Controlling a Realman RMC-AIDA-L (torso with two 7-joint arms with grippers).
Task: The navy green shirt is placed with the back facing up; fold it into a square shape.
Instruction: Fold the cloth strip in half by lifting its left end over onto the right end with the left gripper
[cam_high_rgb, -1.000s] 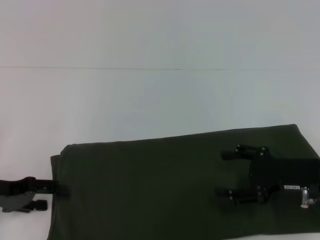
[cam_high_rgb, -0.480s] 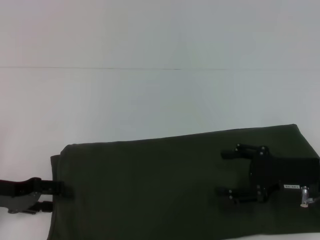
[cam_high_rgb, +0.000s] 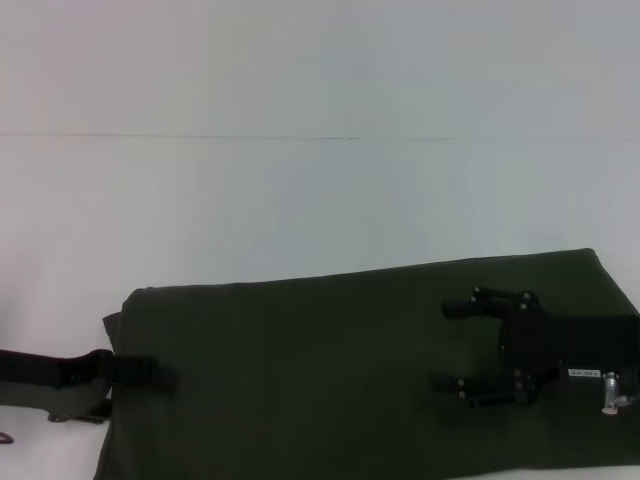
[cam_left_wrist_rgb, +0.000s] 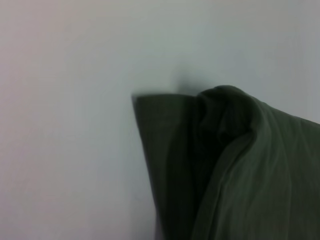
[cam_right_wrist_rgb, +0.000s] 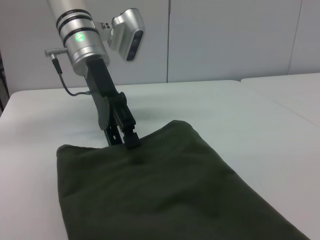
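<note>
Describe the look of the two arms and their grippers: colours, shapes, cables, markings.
The left gripper is black, with slim flat fingers on a black bracket. Its wrist is a silver cylinder with black rings and a green light, a silver camera pod and a thin grey cable. The right gripper is black and boxy, with two prongs, a small white label and a silver connector.

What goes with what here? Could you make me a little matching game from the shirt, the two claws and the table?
Things:
1. navy green shirt
2. left claw
3. right claw
4. table

Descriptions:
A. white, bare surface behind the cloth
B. at the shirt's left edge, fingertips over the fabric
C. dark olive, lying folded into a long band
D. above the shirt's right part, fingers spread apart

Pairs: 1-C, 2-B, 3-D, 4-A
</note>
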